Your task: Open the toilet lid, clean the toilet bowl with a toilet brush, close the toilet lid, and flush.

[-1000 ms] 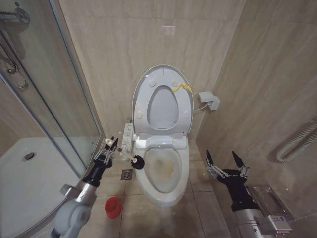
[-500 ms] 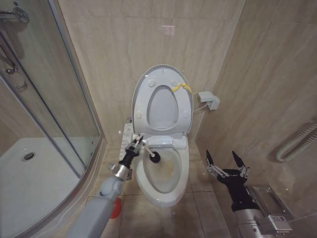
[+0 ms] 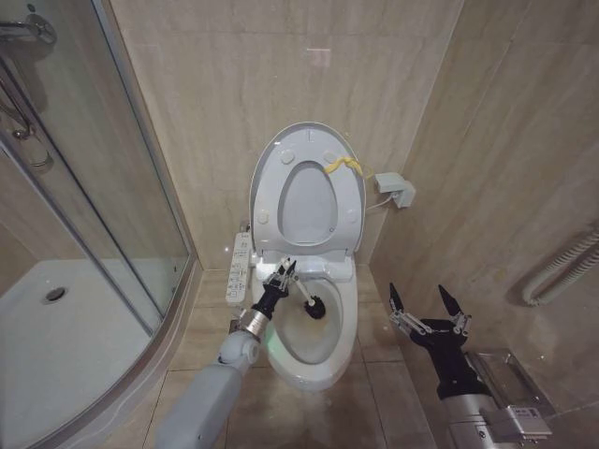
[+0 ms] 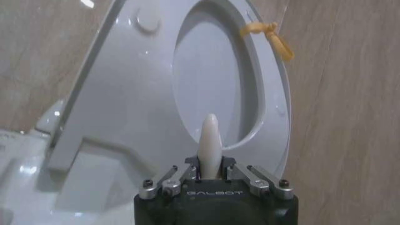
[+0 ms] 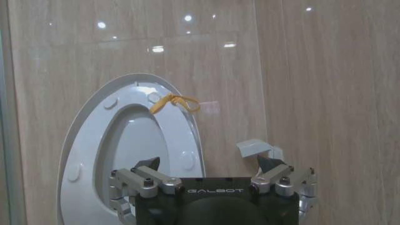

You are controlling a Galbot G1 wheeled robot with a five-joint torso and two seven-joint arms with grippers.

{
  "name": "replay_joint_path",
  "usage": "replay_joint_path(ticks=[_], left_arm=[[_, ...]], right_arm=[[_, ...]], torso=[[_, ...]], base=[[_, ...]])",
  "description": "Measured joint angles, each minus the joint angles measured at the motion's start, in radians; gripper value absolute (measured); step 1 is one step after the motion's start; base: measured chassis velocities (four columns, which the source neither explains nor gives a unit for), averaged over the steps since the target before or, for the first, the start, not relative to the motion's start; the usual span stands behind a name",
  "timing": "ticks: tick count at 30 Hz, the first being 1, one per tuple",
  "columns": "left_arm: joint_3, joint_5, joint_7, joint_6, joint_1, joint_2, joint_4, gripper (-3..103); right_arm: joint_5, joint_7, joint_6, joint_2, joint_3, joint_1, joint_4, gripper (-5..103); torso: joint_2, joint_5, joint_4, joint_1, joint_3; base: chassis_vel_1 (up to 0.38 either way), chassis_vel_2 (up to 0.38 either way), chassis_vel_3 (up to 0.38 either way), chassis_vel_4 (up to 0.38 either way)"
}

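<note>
Left gripper (image 3: 284,274) clamped on brush (image 3: 308,301) handle, head over stained bowl (image 3: 309,327). Lid (image 3: 271,168) up. To scrub well: push bristles down onto stains, sweep around. Right gripper (image 3: 429,304) wide open, empty, idle beside toilet.

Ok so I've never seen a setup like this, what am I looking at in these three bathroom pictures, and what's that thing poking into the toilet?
This is a wheeled robot with two arms, each ending in a two-fingered gripper. The wide picture comes from a camera on its head, looking down; the other two come from cameras on its wrists. The left gripper is shut on the toilet brush, whose dark head hangs over the stained toilet bowl. In the left wrist view, the white stick between the fingers is the brush handle. The toilet lid stands raised against the wall, a yellow strap at its rim. The right gripper waits open, beside the toilet.
</note>
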Motion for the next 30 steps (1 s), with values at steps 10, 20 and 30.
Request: replay_joint_path(ticks=[10,20,30], left_arm=[[0.018,-0.018,0.017,-0.055,-0.048,-0.089,0.133,22],[0.037,-0.075,0.025,0.013,0.031,-0.010,0.012,22],[0.031,-0.059,-0.022,0.078,0.098,0.054,-0.067,22]], right_arm=[[0.000,0.000,0.000,0.000,0.000,0.000,0.000,100],[0.000,0.000,0.000,0.000,0.000,0.000,0.000,100],[0.000,0.000,0.000,0.000,0.000,0.000,0.000,100]], torso=[[0.000,-0.0002,-0.0004,0.000,0.000],[0.000,-0.0004,0.0003,0.000,0.000],[0.000,-0.0005,-0.0001,0.000,0.000]], base=[[0.000,0.000,0.000,0.000],[0.000,0.000,0.000,0.000],[0.000,0.000,0.000,0.000]])
